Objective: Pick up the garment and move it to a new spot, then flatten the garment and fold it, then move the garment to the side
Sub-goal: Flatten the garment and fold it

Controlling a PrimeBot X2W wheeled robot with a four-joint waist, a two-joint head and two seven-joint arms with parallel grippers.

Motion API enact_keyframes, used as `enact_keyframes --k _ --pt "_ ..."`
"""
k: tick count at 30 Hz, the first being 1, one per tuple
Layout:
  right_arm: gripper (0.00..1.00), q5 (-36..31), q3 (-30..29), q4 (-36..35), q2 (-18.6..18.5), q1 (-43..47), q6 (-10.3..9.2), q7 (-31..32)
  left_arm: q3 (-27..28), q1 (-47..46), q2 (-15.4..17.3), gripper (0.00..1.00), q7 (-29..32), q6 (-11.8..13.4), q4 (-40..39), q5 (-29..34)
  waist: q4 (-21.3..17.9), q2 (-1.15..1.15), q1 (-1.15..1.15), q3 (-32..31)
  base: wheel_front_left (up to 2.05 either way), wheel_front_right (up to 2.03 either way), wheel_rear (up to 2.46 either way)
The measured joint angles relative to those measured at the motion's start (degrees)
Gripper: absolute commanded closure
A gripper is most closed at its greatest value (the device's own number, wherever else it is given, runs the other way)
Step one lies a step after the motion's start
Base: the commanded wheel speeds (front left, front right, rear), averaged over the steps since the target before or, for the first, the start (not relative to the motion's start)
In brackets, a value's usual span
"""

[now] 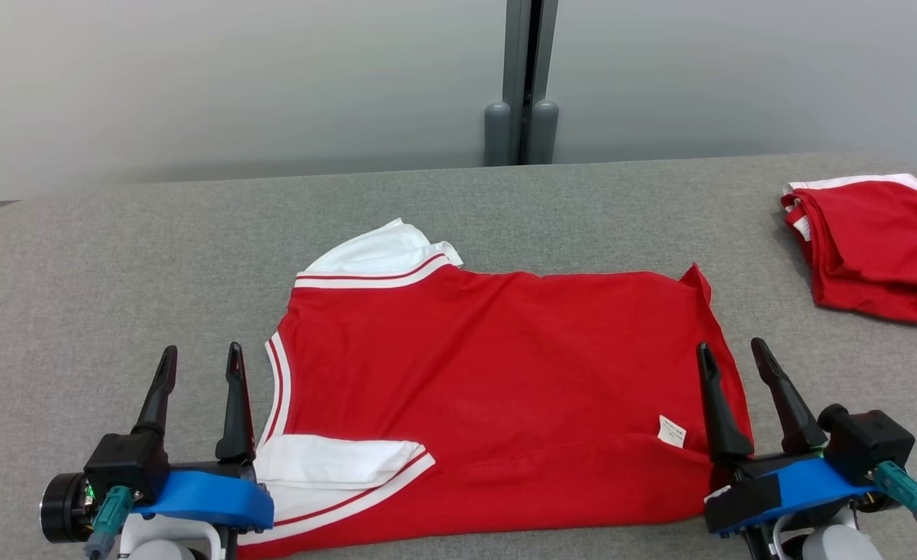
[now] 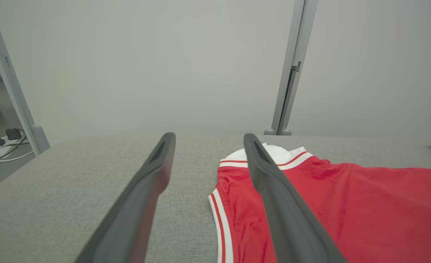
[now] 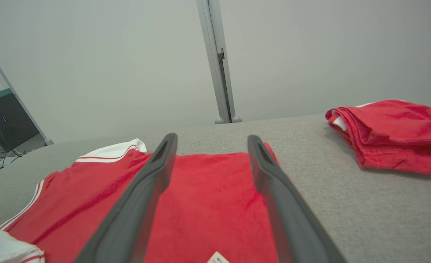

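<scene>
Red garment [image 1: 489, 381] spread flat on grey bench [image 1: 116, 257], between left fingers [image 1: 234, 404] and right fingers [image 1: 716, 412], both pairs parted wide, holding nothing. Likely handles as light, limp cloth; best pinched at near-edge corners.

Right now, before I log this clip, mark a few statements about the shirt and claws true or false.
1. The left claw and right claw are both open. True.
2. The shirt is blue. False: it is red with white trim.
3. A folded red pile lies at the table's far right. True.
4. The left claw grips the shirt. False: it holds nothing.
</scene>
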Motion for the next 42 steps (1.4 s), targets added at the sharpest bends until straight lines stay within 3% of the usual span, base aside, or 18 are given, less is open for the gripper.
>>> enact_keyframes --k 27,35,42 --pt "0.0 -3.7 -1.9 2.1 0.6 -0.2 0.0 0.2 1.5 -1.1 0.4 0.0 0.0 0.6 2.1 0.6 -0.2 0.0 0.0 -0.4 0.0 0.0 0.0" --pt "0.0 -6.6 -4.0 2.4 -3.4 -9.6 0.0 4.6 -0.4 -13.4 6.0 0.0 0.0 -0.6 4.4 0.4 -1.9 0.0 0.0 3.8 0.0 0.0 0.0" --pt "0.0 -7.4 -2.4 2.5 -4.9 -19.7 0.0 7.4 -6.0 -29.4 11.7 0.0 3.7 -0.9 9.0 -3.4 -4.8 0.0 0.0 10.4 0.0 0.0 0.0"
